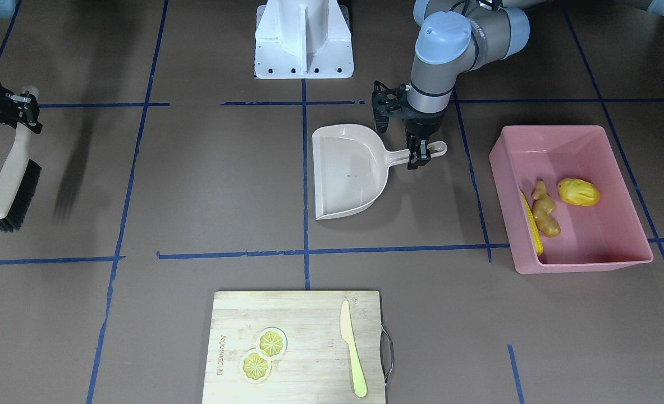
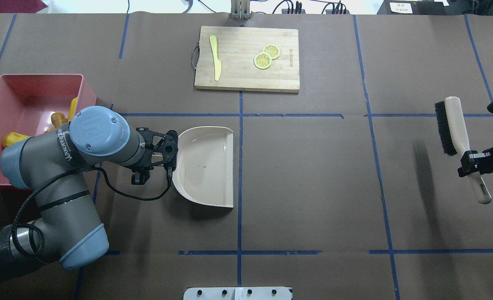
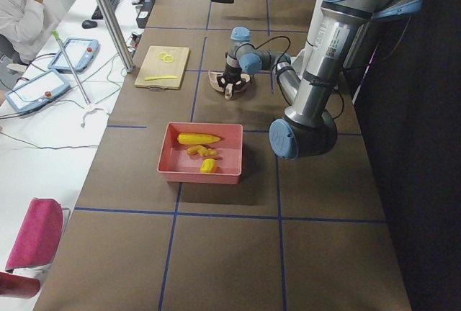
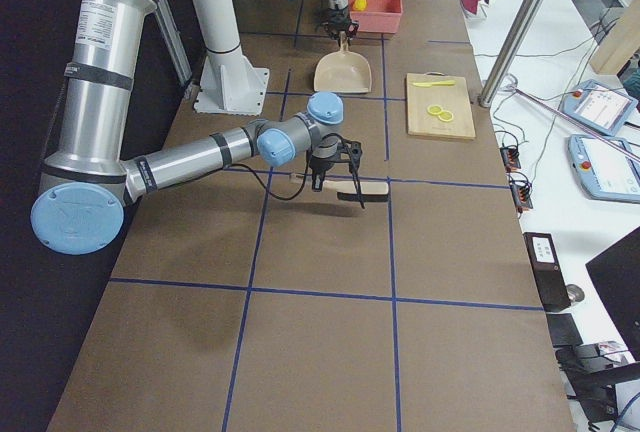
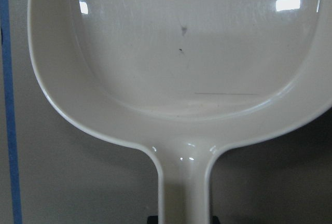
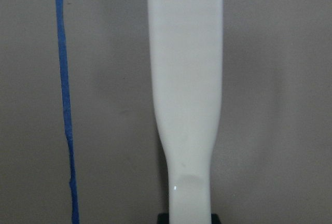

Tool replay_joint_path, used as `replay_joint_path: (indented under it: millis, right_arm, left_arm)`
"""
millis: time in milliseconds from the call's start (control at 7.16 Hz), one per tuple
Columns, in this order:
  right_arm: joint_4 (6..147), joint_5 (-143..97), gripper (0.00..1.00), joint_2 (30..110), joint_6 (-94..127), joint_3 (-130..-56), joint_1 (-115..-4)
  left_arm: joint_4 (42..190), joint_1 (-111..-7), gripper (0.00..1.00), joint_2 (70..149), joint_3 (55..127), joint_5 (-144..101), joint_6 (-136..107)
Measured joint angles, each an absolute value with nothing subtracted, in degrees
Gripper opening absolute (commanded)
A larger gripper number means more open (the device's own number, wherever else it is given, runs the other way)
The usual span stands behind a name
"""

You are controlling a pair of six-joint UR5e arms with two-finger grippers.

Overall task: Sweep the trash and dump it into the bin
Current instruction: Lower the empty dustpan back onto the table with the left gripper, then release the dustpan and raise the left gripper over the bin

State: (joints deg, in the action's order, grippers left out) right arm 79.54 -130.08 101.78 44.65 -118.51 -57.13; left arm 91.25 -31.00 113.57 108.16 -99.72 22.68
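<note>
The pink bin (image 1: 587,262) stands on the table and also shows in the overhead view (image 2: 25,104). The corn cob (image 1: 532,223), the ginger root (image 1: 545,209) and the yellow lump (image 1: 578,192) lie inside it. My left gripper (image 1: 420,154) is opening on the handle of the beige dustpan (image 1: 348,168), which sits level and empty near the table's middle (image 5: 181,79). My right gripper (image 2: 475,162) is shut on the handle of a black-bristled brush (image 2: 452,125), held above the table at the far side from the bin. The brush handle fills the right wrist view (image 6: 184,79).
A wooden cutting board (image 1: 298,314) lies at the operators' edge, bearing two lemon slices (image 1: 264,353) and a pale yellow knife (image 1: 353,359). The white robot base (image 1: 303,39) stands behind the dustpan. Blue tape lines cross the brown table.
</note>
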Motion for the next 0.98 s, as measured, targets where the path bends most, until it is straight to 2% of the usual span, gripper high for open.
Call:
replay_joint_path:
  millis: [279, 559, 698, 978]
  right_arm:
    - [79.54, -130.08, 0.02, 101.78, 44.61, -118.32, -57.1]
    - [79.54, -130.08, 0.02, 101.75, 44.25, -117.98, -57.11]
    - [79.56, -130.08, 0.03, 101.76, 44.05, -117.83, -57.12]
    - [79.07, -130.1, 0.06, 102.6, 44.03, -117.77, -57.19]
  left_arm:
    - [91.39, -30.94, 0.93, 113.37, 108.4, -99.79, 22.72]
    - [91.34, -31.63, 0.99, 113.09, 109.74, -99.91, 23.02]
    - [91.17, -32.76, 1.0, 111.25, 112.27, -99.84, 23.05]
    - [91.07, -37.45, 0.99, 102.6, 119.54, -100.05, 23.02]
